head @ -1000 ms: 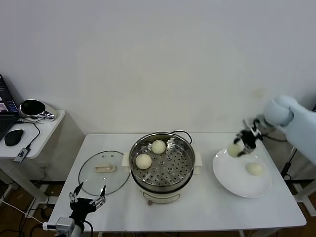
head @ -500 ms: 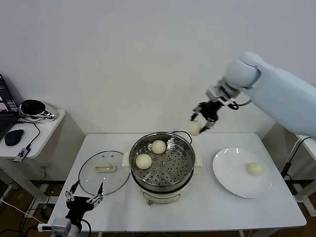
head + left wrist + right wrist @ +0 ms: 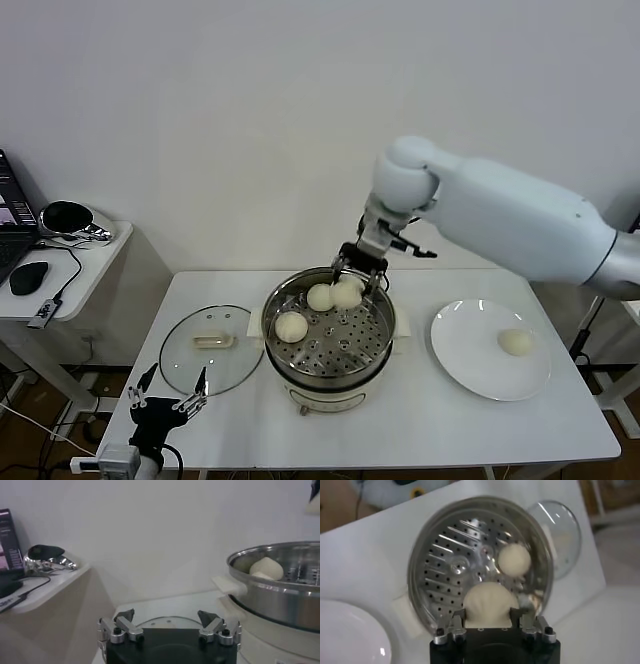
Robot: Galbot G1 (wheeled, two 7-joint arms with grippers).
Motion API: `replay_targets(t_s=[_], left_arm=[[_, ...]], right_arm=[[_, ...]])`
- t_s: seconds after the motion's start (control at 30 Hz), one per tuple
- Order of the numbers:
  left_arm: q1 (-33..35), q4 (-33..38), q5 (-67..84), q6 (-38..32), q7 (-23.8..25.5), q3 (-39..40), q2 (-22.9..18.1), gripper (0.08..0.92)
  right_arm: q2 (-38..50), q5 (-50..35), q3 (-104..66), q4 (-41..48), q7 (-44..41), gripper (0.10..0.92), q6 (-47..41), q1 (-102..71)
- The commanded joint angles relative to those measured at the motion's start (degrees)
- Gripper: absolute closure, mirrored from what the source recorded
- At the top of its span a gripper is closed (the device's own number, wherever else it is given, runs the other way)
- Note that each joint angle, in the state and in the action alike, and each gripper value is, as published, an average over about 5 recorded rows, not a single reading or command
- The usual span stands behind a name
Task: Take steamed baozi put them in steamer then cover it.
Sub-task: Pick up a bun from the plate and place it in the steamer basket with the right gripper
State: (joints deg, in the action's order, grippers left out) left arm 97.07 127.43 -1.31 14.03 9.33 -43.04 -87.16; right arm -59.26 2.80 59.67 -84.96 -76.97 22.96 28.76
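Nearest us, our left hand point(image 3: 165, 405) hangs idle with fingers apart, just off the table's point(image 3: 420, 425) front-left edge, holding nothing. Past it the glass cover point(image 3: 210, 348) lies flat on the table, left of the steamer point(image 3: 329, 335), not yet needed.

In the steamer two baozi sit on the perforated floor: one front-left point(image 3: 291, 326), one further back point(image 3: 320, 297). Right beside that back one, our right hand point(image 3: 361, 278) is clamped on a third baozi point(image 3: 347, 293), now low over the basket's rear part. Half a second ago this hand was up in the air beyond the pot's right rim, and a second ago it was over the white plate point(image 3: 470, 375), so the carry is basically done. The right wrist view shows the held baozi point(image 3: 489, 607) between the fingers above the holed floor.

We judge the next step is release. That makes three in, one left: the last baozi point(image 3: 515, 342) sits on the plate, right of the steamer. Then the cover goes on.
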Motion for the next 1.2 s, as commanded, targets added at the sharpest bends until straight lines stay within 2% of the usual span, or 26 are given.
replay_targets(t_s=[0.03, 0.2, 0.3, 1.0, 1.2], left_arm=[[0.0, 0.3, 0.4, 0.0, -0.1, -0.4, 0.0, 0.177], [0.0, 0.3, 0.6, 0.0, -0.1, -0.6, 0.1, 0.177], [-0.1, 0.2, 0.6, 0.0, -0.1, -0.6, 0.0, 0.177], [-0.4, 0.0, 0.7, 0.1, 0.1, -0.3, -0.1, 0.177], [-0.3, 0.1, 0.7, 0.1, 0.0, -0.3, -0.1, 0.177]], right_arm=[[-2.4, 10.8, 4.4, -4.2, 3.4, 0.474, 11.8, -3.3], [-3.3, 20.7, 1.8, -4.9, 4.8, 0.474, 15.5, -5.3], [-3.6, 23.6, 1.4, -5.8, 5.2, 0.474, 16.3, -6.3], [-5.3, 18.6, 2.1, -5.8, 5.6, 0.474, 12.3, -8.6], [-5.9, 13.7, 3.1, -6.1, 5.1, 0.474, 11.0, -7.6]])
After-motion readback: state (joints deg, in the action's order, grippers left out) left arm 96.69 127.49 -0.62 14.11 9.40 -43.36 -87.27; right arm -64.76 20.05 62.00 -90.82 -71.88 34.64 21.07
